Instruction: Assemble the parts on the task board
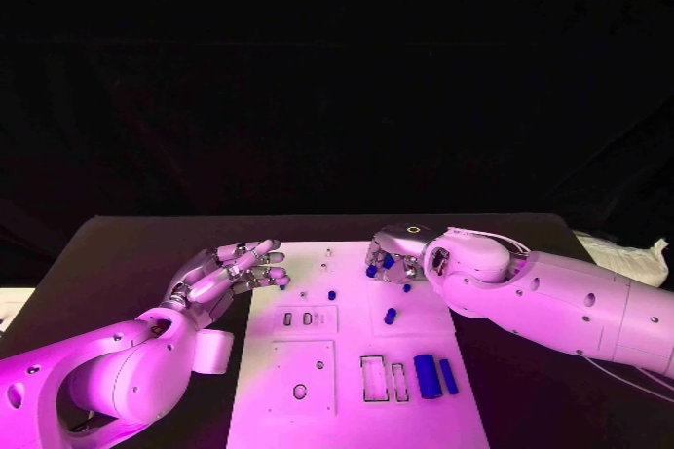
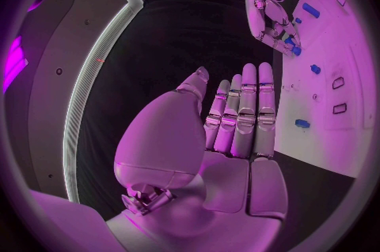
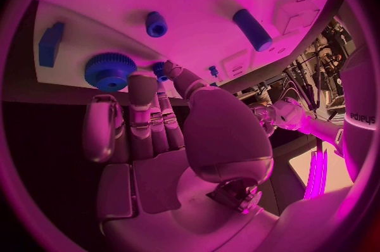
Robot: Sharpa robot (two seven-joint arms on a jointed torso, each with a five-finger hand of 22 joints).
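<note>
The white task board (image 1: 352, 381) lies in the middle of the black table. My right hand (image 1: 394, 253) hovers over its far end; in the right wrist view its thumb and a fingertip pinch a small blue part (image 3: 161, 69) beside a blue gear (image 3: 109, 71). Near them lie a short blue cylinder (image 3: 156, 23) and a longer one (image 3: 253, 29). My left hand (image 1: 232, 270) hangs at the board's left edge, fingers straight and apart, holding nothing. Small blue pegs (image 1: 390, 316) lie mid-board, and two blue bars (image 1: 427, 376) lie at the near right.
Rectangular slots (image 1: 375, 379) and round holes (image 1: 299, 392) are cut in the board's near half. A blue block (image 3: 50, 44) sits at the board's edge near the gear. A white crumpled thing (image 1: 628, 258) lies off the table's right side.
</note>
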